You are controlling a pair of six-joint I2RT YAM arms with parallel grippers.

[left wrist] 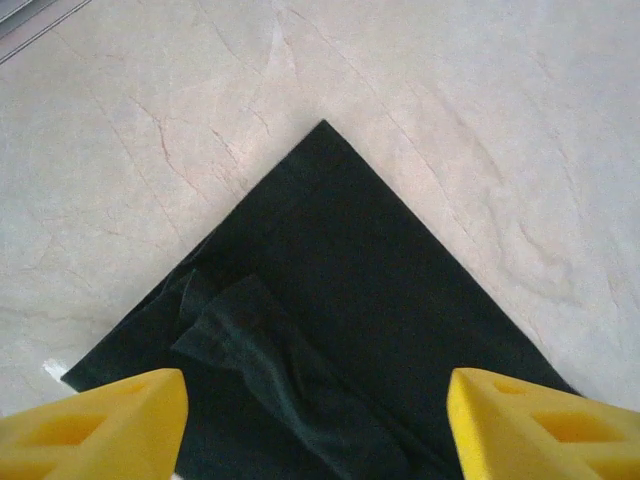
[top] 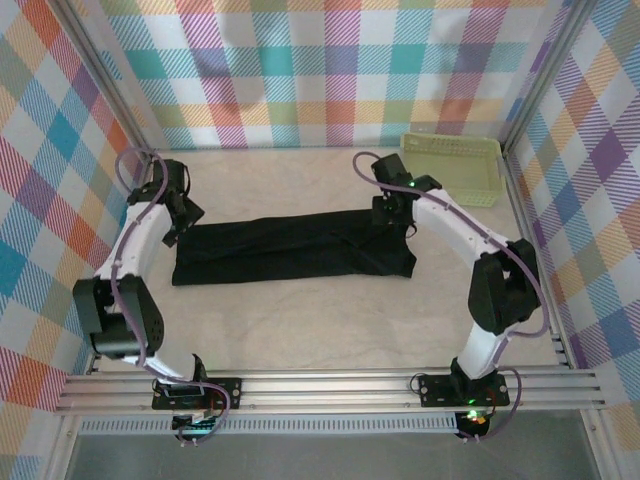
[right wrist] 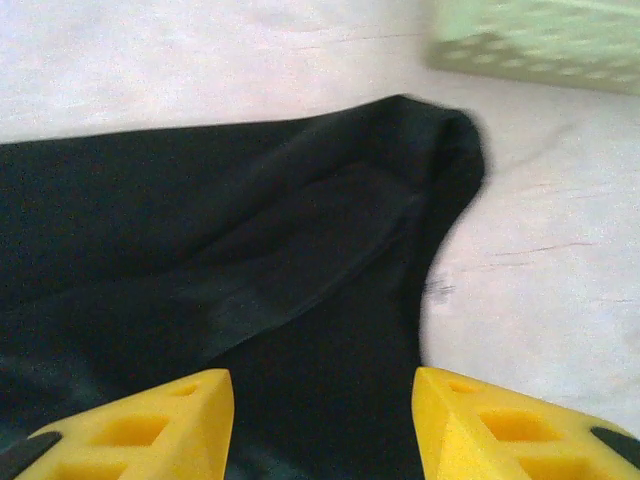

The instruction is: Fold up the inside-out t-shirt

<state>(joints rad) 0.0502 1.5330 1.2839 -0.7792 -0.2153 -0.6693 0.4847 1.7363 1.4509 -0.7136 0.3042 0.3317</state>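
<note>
Left pincer (top: 172, 232): over the shirt's left end, fingers (left wrist: 110, 420) spread wide apart, nothing between them; a flat corner of cloth lies below.
Inside-out t-shirt (top: 290, 250): black, folded into a long band lying flat across the middle of the desk (top: 330, 330), left to right.
Right pincer (top: 392, 222): above the shirt's right end, fingers (right wrist: 500, 420) parted, gripping nothing; rumpled cloth lies beneath.
Basket (top: 450, 165): pale green, far right corner, apart from the shirt.

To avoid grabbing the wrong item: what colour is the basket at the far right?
Pale green; the basket shows best in the top external view.
</note>
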